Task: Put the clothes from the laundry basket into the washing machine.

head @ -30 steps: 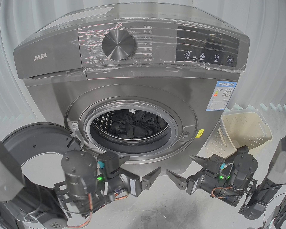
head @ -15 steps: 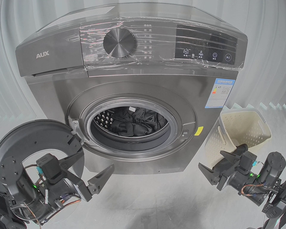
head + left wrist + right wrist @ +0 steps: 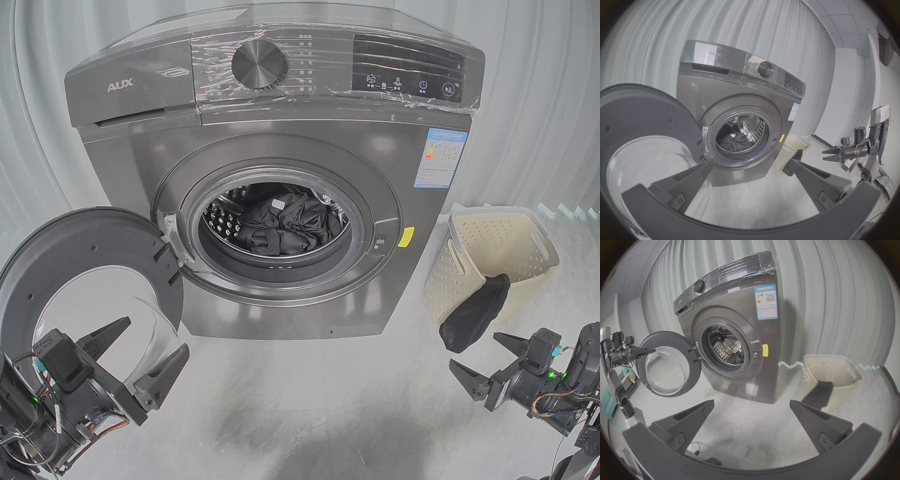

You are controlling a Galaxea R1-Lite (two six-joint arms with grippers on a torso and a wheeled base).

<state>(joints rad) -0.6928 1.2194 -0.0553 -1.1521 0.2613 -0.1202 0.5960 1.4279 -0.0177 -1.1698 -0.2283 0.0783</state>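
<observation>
Pale curtains back the washing machine, door open, dark clothes in its drum; one black garment drapes over the rim of the laundry basket; left gripper and right gripper hang spread and empty; next, the right should grasp that garment.

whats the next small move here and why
Probably ease the right claw toward the black garment draped over the laundry basket rim. That claw and the left claw are open and empty, the washing machine door stands open, and that piece lies nearest the right claw.
</observation>
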